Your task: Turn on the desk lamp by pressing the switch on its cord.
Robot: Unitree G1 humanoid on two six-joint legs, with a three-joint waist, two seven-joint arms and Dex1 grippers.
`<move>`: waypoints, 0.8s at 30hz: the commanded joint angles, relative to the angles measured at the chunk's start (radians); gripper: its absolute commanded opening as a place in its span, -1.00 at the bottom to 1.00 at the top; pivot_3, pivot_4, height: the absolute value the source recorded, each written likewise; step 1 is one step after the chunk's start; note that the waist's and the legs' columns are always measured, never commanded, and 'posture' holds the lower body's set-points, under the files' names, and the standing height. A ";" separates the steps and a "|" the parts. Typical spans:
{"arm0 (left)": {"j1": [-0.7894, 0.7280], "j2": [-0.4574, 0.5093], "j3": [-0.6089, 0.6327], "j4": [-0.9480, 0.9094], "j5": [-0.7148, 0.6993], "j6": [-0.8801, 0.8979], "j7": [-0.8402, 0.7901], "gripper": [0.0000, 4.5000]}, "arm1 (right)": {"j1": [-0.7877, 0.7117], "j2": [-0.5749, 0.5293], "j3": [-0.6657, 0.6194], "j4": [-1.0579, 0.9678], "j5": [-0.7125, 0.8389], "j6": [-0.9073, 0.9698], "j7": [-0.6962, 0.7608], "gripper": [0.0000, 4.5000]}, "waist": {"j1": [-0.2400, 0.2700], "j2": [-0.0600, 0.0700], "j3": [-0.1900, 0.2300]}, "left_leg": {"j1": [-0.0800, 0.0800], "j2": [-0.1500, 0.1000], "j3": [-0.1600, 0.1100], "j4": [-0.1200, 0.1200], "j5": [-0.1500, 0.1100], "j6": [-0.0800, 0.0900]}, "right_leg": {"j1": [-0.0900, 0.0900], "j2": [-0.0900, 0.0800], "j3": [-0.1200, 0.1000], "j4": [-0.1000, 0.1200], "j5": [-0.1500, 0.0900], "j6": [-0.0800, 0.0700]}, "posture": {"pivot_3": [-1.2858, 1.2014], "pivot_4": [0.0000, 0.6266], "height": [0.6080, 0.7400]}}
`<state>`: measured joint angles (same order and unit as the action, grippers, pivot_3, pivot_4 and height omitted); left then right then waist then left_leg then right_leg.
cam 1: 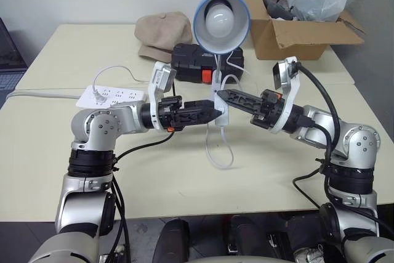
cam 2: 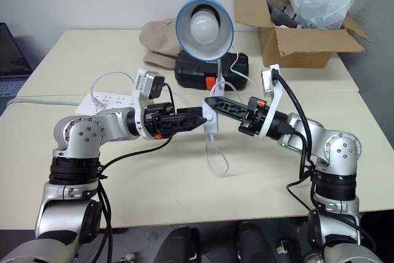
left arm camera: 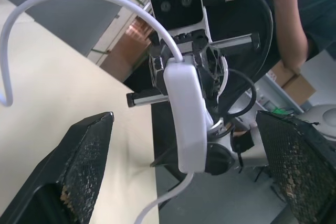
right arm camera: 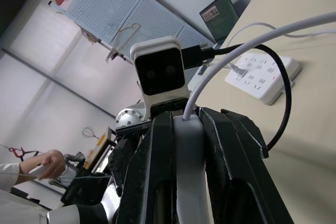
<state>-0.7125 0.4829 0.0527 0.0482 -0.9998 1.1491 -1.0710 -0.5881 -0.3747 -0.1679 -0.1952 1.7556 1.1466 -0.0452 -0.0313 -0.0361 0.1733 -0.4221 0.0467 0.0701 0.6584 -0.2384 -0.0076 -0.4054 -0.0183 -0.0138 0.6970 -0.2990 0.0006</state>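
Observation:
The desk lamp (cam 1: 221,20) stands mid-table, its light-blue shade and white bulb facing me; the bulb looks unlit. Its thin white cord (cam 1: 219,152) loops down onto the table in front. The white oblong switch (left arm camera: 186,124) hangs in the air in front of the lamp's stem, and my right gripper (cam 1: 223,96) is shut on it, reaching in from the right. From the left, my left gripper (cam 1: 214,113) is open, one finger (left arm camera: 84,166) on each side of the switch, not touching it. The switch (right arm camera: 188,171) sits squeezed between the right fingers (right arm camera: 152,182).
A white power strip (cam 1: 117,97) lies on the cream table (cam 1: 61,152) at the left. Behind the lamp sit a black case (cam 1: 197,60) and a beige cap (cam 1: 163,29). A cardboard box (cam 1: 301,29) stands back right. A person's hand (right arm camera: 47,161) shows in the background.

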 commanded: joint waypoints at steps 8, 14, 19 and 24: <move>-0.015 -0.003 0.002 -0.016 -0.003 -0.009 -0.018 1.00 | -0.004 -0.053 0.039 -0.040 0.062 -0.071 0.030 -0.84 | 0.000 0.000 0.000 | 0.000 0.000 0.000 0.000 0.000 0.000 | 0.000 0.000 0.000 0.000 0.000 0.000 | 0.03 -0.52 1.00; -0.018 -0.020 0.000 -0.009 -0.003 -0.014 -0.018 0.44 | -0.007 -0.069 0.058 -0.044 0.073 -0.086 0.038 -0.84 | 0.001 0.000 0.000 | 0.000 0.000 0.000 0.000 0.000 0.000 | 0.000 0.000 0.000 0.000 0.000 0.000 | 0.03 -0.52 1.00; -0.018 -0.032 -0.010 -0.007 0.001 -0.016 -0.027 0.04 | -0.011 -0.082 0.071 -0.051 0.085 -0.094 0.041 -0.84 | 0.001 0.000 0.000 | 0.000 0.000 0.000 0.000 0.000 0.000 | 0.000 0.000 0.000 0.000 0.000 0.000 | 0.03 -0.52 1.00; -0.018 -0.035 -0.027 -0.009 0.015 -0.025 -0.041 -0.36 | -0.015 -0.092 0.077 -0.051 0.095 -0.099 0.043 -0.84 | 0.001 0.000 0.000 | 0.000 0.000 0.000 0.000 0.000 0.000 | 0.000 0.000 0.000 0.000 0.000 0.000 | 0.03 -0.52 1.00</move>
<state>-0.7130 0.4485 0.0359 0.0506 -0.9930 1.1431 -1.0982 -0.5876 -0.4607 -0.0874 -0.2068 1.8112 1.0667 -0.0205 -0.0304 -0.0362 0.1734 -0.4225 0.0467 0.0701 0.6584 -0.2384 -0.0077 -0.4055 -0.0183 -0.0139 0.6967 -0.2992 0.0010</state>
